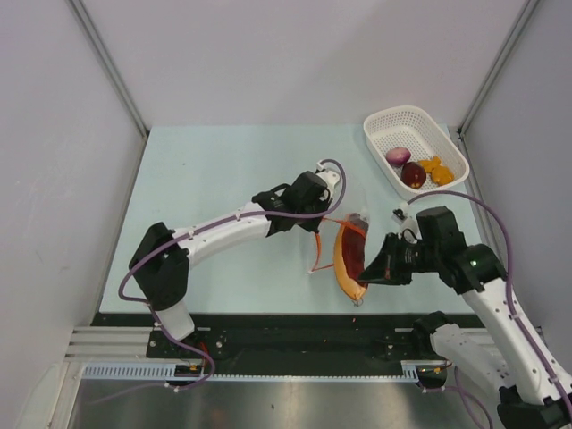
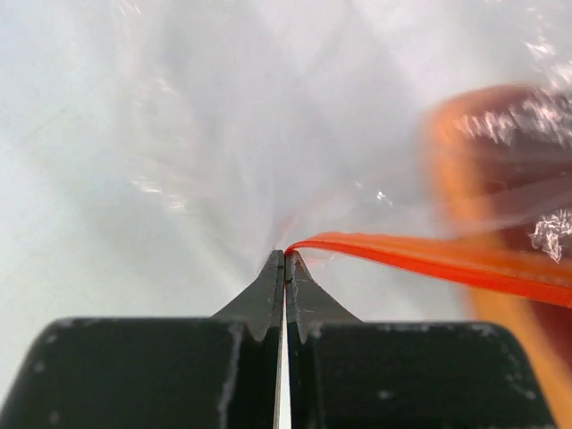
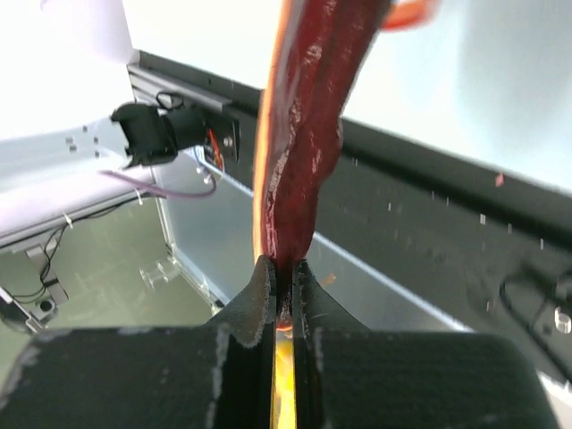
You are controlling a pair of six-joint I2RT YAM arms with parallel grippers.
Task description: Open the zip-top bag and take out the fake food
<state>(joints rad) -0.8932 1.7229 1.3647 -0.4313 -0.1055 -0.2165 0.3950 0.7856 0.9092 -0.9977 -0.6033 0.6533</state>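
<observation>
Okay, my left end effector (image 2: 284, 257) pinches the zip-top bag (image 2: 259, 143) at its rim, my right end effector (image 3: 284, 270) clamps the reddish-brown slice (image 1: 354, 250) by its near end; slice lies lengthwise between them.

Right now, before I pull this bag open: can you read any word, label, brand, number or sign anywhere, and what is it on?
None. No text can be read in any view: the zip-top bag, the white basket and the table show no lettering.
</observation>
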